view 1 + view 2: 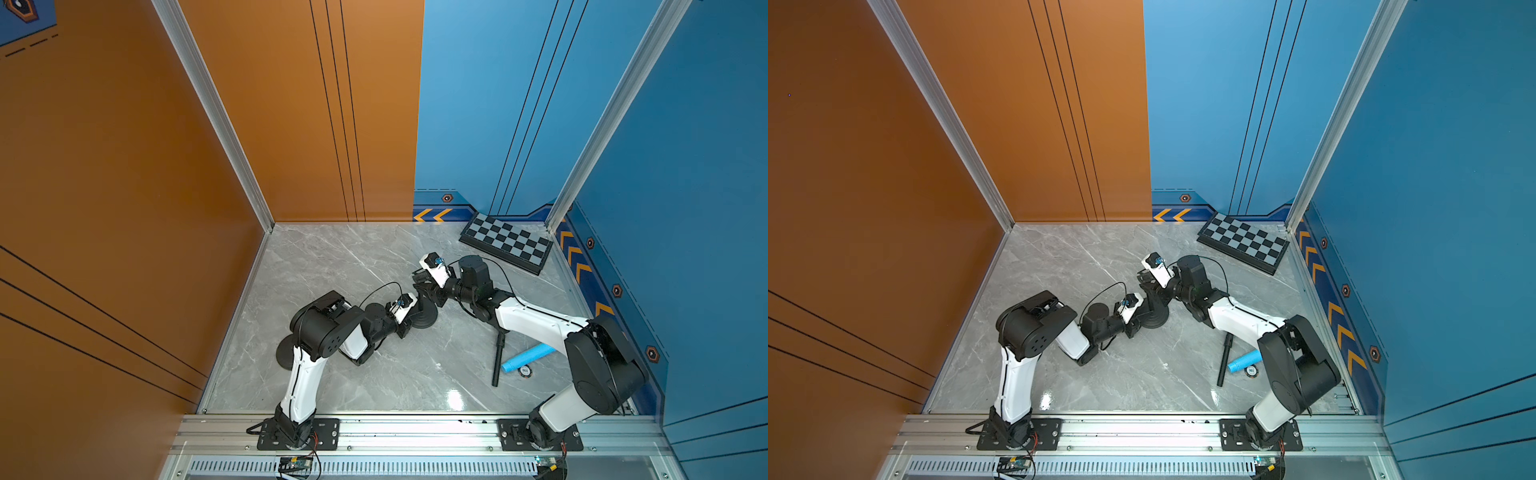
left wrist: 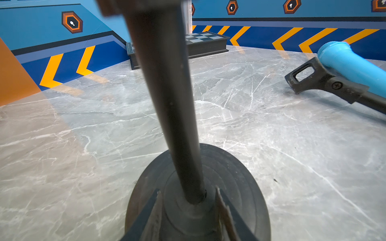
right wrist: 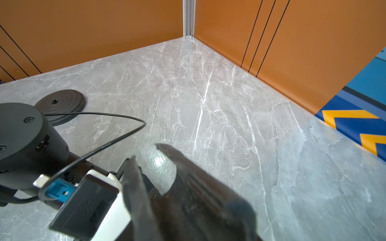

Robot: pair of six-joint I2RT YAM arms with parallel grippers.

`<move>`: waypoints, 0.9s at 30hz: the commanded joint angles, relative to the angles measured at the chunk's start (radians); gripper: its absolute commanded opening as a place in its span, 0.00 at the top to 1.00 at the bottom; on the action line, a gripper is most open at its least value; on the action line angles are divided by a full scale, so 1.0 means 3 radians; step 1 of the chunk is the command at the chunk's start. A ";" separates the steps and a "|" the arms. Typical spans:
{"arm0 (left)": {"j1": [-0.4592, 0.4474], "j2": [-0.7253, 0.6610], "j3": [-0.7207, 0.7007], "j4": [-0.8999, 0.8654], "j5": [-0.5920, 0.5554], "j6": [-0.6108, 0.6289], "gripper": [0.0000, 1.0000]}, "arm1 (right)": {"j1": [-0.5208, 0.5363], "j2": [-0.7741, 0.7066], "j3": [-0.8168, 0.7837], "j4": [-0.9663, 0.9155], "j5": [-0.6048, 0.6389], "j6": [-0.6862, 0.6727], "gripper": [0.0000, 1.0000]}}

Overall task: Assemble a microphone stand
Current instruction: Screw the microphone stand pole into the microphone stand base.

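Grey marble table (image 1: 374,266): left hand (image 2: 187,189) low, clamped on base (image 2: 240,183); right hand (image 1: 420,284) at pole (image 2: 167,94) top (grip unclear).

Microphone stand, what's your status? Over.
Left gripper clamps round black base at hub. Black pole standing in it, right gripper at pole's top, grip unclear. Blue microphone lying aside.

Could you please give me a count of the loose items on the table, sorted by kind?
round black base: 2
black pole: 2 (one upright in a base, one lying flat with a clip end)
blue microphone: 1
chessboard: 1
small round disc: 1
Total: 7
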 commanded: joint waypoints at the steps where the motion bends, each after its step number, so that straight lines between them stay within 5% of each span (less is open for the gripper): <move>1: -0.0036 0.0022 -0.0014 -0.0330 0.0055 0.0072 0.57 | -0.0032 0.0025 0.0008 -0.0026 0.0040 0.0029 0.67; 7: -0.0036 0.0022 -0.0014 -0.0332 0.0048 0.0072 0.57 | 0.0041 -0.0142 -0.0329 0.0343 0.0494 0.0380 0.95; 15: -0.0045 0.0023 -0.0010 -0.0337 0.0027 0.0072 0.57 | 0.0566 -0.0162 -0.0969 0.1174 0.2414 0.1086 1.00; 17: -0.0048 0.0022 -0.0009 -0.0339 0.0021 0.0079 0.57 | 0.0704 -0.0079 -0.1034 0.1326 0.2623 0.1270 1.00; 23: -0.0057 0.0022 -0.0009 -0.0338 -0.0001 0.0083 0.57 | 0.0753 0.0063 -0.1108 0.1533 0.2537 0.1424 1.00; 27: -0.0057 0.0022 -0.0002 -0.0343 -0.0003 0.0083 0.57 | 0.0722 -0.0061 -0.1062 0.1424 0.2182 0.1244 0.74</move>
